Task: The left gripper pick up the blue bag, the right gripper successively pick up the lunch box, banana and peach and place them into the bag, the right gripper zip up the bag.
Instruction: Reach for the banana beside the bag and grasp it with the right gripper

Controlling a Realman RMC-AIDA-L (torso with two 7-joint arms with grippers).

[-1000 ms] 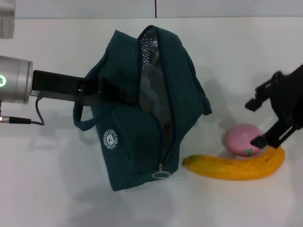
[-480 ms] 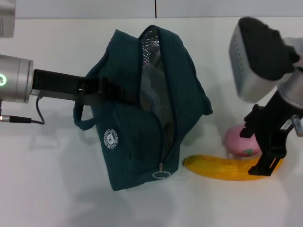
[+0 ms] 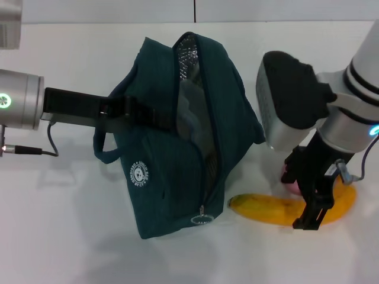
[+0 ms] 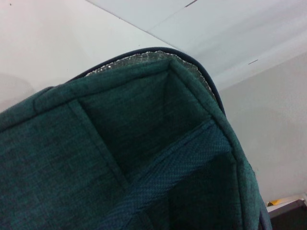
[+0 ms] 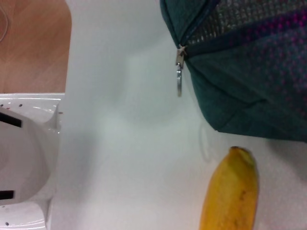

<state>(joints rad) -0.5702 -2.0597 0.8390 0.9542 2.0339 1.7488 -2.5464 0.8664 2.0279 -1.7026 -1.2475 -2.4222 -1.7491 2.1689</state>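
White counter [image 3: 71, 248]: your right gripper [image 3: 312, 208] has swung in and dropped, fingers spread over the banana [image 3: 266, 208] beside the blue bag [image 3: 177, 148], which your left gripper [image 3: 115, 112] holds clamped. Banana pickup looks imminent.

Bag [image 3: 172, 171]: dark teal woven fabric; silver quilted foil lining [image 3: 188, 59] at 12 o'clock; round white printed logo [image 3: 138, 174] at 8 o'clock; silver zip ring [image 3: 202, 219]. Banana [image 3: 266, 208]: yellow, faint brown flecks, dark tip. Peach [image 3: 288, 176]: pink. Table [image 3: 59, 236]: plain white. Right gripper [image 3: 317, 204]: black, on a grey-and-white arm. Left gripper [image 3: 127, 112]: black, silver wrist with a green light.
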